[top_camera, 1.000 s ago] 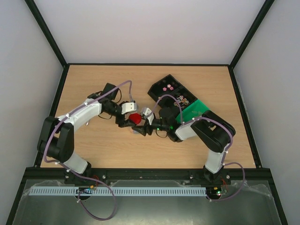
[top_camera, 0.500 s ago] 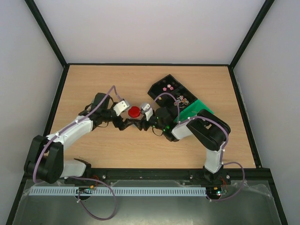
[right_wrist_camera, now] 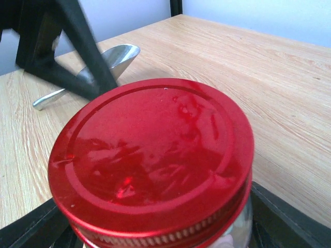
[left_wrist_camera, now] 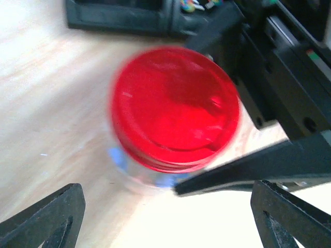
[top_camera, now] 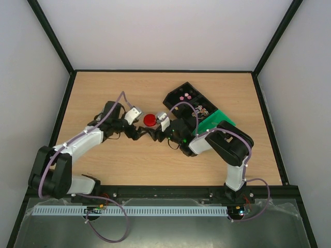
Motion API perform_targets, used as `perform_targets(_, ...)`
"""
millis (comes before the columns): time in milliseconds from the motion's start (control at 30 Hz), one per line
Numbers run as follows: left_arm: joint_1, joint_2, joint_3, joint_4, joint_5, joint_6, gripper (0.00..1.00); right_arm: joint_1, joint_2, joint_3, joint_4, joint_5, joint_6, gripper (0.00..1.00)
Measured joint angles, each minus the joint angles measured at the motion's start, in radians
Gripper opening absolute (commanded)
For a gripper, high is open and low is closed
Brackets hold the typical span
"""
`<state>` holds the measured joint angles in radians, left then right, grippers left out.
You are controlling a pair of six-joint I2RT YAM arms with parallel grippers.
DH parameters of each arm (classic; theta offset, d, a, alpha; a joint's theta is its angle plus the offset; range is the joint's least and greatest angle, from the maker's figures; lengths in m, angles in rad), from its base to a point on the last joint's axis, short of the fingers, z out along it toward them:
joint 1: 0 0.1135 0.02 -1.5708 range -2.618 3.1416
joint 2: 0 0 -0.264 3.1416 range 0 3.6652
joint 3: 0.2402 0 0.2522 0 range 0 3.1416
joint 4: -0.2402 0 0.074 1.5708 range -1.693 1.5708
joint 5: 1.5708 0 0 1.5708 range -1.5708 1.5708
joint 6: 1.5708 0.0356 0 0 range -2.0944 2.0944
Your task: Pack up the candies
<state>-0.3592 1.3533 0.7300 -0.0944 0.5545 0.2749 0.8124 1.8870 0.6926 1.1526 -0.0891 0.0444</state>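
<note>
A glass jar with a round red lid (top_camera: 149, 120) is between the two grippers. My right gripper (top_camera: 153, 129) is shut on the jar body; its view is filled by the lid (right_wrist_camera: 150, 155), with its fingers (right_wrist_camera: 31, 230) either side. My left gripper (left_wrist_camera: 170, 227) is open and empty just short of the jar, the lid (left_wrist_camera: 173, 106) ahead of it. Blurred blue candies (left_wrist_camera: 116, 155) show through the glass. More candies lie in the black tray (top_camera: 176, 93): pink ones (top_camera: 185, 96) and mixed-colour ones (top_camera: 200, 109).
A silver metal scoop (right_wrist_camera: 111, 59) lies on the table beyond the jar, by the left gripper's finger (right_wrist_camera: 77, 46). A green piece (top_camera: 214, 122) adjoins the tray's near end. Black frame rails edge the wooden table (top_camera: 103, 88).
The jar with the red lid has moved away from the arm bases, towards the tray. The left arm has drawn back to the left and its gripper is off the lid.
</note>
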Motion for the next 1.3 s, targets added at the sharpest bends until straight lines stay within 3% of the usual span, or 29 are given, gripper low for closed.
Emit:
perform_targets(200,0.064,-0.031,0.052,0.024,0.003,0.011,0.92,0.006,0.0,-0.001,0.004,0.001,-0.014,0.05)
perform_targets(533,-0.085,0.038,0.076,0.091,-0.111,0.013,0.91,0.007,-0.002,0.0,-0.003,-0.015,-0.014,0.05)
perform_targets(800,-0.103,0.086,0.095,0.109,-0.158,0.018,0.75,0.008,-0.016,-0.001,-0.028,-0.028,-0.016,0.05)
perform_targets(1033,-0.095,0.086,0.097,0.083,-0.099,0.072,0.58,0.005,-0.041,-0.011,-0.064,-0.057,-0.022,0.05)
perform_targets(1300,-0.031,0.089,0.136,-0.096,0.117,0.282,0.54,-0.042,-0.077,-0.017,-0.137,-0.286,-0.078,0.06)
